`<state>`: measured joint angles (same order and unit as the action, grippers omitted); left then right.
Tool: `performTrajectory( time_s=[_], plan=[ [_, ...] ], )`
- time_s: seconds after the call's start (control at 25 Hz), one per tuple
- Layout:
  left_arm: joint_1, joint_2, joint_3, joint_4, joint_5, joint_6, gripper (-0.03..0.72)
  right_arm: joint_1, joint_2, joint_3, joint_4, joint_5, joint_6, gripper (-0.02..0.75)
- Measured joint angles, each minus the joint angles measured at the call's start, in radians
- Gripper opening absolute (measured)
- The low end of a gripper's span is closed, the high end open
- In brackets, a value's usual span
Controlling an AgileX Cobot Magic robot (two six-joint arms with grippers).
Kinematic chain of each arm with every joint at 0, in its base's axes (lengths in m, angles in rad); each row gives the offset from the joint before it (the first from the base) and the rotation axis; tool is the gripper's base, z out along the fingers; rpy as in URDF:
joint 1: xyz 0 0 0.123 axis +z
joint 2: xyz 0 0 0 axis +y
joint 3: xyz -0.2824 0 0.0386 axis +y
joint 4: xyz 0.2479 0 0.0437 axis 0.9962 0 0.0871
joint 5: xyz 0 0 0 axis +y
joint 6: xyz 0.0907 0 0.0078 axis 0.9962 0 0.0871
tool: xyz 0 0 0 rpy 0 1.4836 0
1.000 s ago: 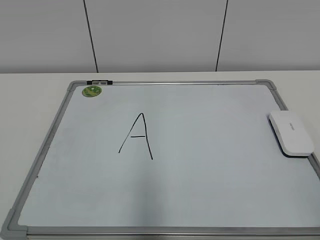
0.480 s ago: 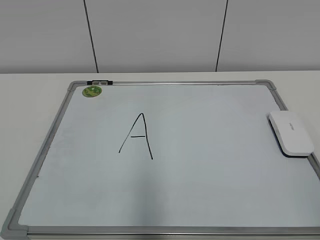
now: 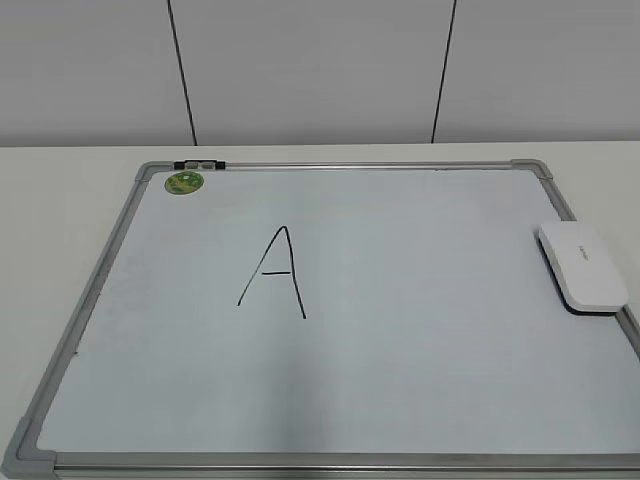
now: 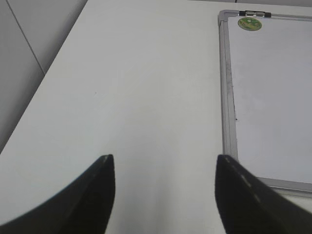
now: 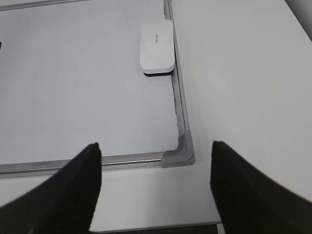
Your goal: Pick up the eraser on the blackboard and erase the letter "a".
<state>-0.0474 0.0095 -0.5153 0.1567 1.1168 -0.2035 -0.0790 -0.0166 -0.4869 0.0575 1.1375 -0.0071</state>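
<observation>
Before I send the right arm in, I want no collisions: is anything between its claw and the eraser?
Nothing visible. The right claw hangs open above the board's near right corner, and the eraser lies farther along the right frame. Only bare white board and frame show between them.

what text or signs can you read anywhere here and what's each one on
"A": black marker capital on the whiteboard, left of centre.
Small grey print on top of the eraser: too small to read.
Green round sticker at the board's far left corner: its design is too blurred to read.
</observation>
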Motion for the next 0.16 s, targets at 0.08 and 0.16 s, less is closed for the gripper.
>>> performTrajectory(
  time_s=[0.08, 0.16],
  plan=[
    [0.000, 0.000, 0.000, 0.000, 0.000, 0.000, 0.472, 0.000, 0.000, 0.000, 0.000, 0.000, 0.000, 0.519],
    [0.000, 0.000, 0.000, 0.000, 0.000, 0.000, 0.472, 0.000, 0.000, 0.000, 0.000, 0.000, 0.000, 0.519]
  ],
)
